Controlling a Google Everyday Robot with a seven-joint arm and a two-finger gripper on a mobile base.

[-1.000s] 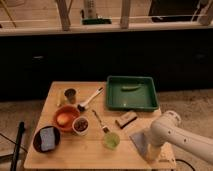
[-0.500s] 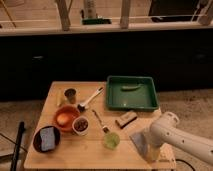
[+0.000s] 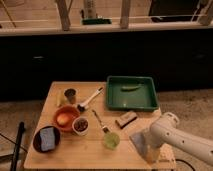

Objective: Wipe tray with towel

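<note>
Camera view, 1 wooden bench seen from above and in front, dark cabinets behind. The green tray sits at the bench's far right corner, long side facing the camera, flat on the wood. 1 small green elongated item lies inside the tray near its back wall; the rest of the tray floor is bare. The white arm comes in from the lower right, bending down over the bench's near right corner. The gripper is low at that corner, on or just above the pale grey-blue towel; cannot tell whether it is clamped on the cloth or loose. The towel lies on the bench near the front right edge, well apart from the tray, partly covered by the arm. Between towel and tray: 1 brown block. Just left of the towel: 1 green cup. Centre: 1 utensil lying flat, and 1 white-handled brush angled toward the tray. Left side: 1 orange bowl, 1 small white cup with dark contents touching it, 1 metal cup behind, and 1 dark dish holding a blue sponge at the front left.
</note>
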